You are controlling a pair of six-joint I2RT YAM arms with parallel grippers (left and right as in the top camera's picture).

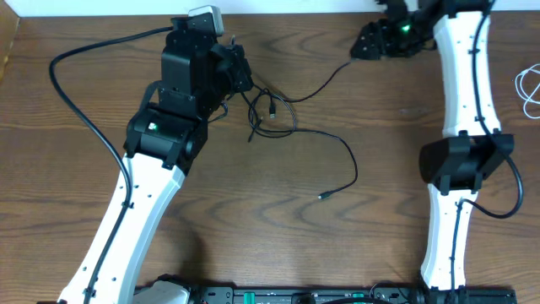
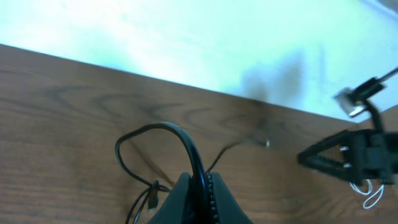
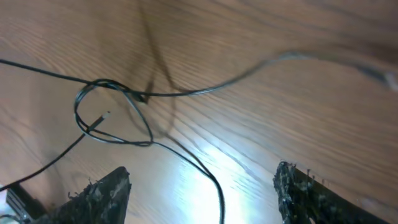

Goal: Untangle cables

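Observation:
The black cable (image 1: 291, 127) lies loosely spread on the wooden table, with a small loop (image 1: 272, 108) at the centre and a plug end (image 1: 322, 196) further forward. My left gripper (image 1: 245, 78) is shut on one strand of it; the left wrist view shows the cord (image 2: 186, 146) pinched between the jaws (image 2: 200, 186). My right gripper (image 1: 364, 46) is open at the back, with fingers wide apart (image 3: 202, 193) and nothing between them. The white cable (image 1: 528, 89) lies apart at the right edge and also shows in the left wrist view (image 2: 372, 196).
The table's back edge meets a white wall (image 2: 186, 37) just behind both grippers. The right arm's body (image 1: 464, 160) stands over the right side of the table. A thick black arm wire (image 1: 80, 110) curves along the left side.

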